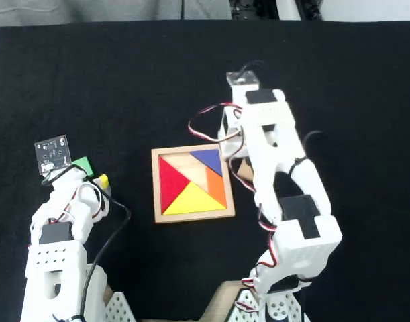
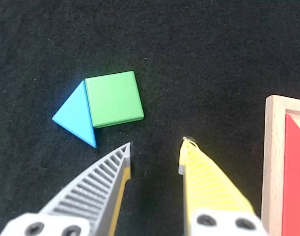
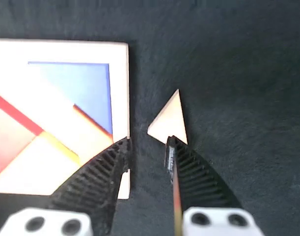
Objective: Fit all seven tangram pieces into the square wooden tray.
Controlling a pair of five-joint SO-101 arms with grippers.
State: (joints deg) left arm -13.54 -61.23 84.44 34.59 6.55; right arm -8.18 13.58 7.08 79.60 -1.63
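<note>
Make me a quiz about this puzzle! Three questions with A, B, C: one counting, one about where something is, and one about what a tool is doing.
1. How many coloured pieces lie in the wooden tray?
A two
B four
C seven

2. Where is the green square?
A inside the tray
B on the black cloth, touching the light blue triangle
C gripped by a tool

3. The left tool is:
A open and empty
B shut on the green square
C shut on the light blue triangle

Answers:
1 B: the red triangle, yellow triangle, orange piece and dark blue triangle sit in it.
2 B: its edge meets the triangle's edge on the cloth.
3 A: there is a gap between its fingertips with nothing in it.
</note>
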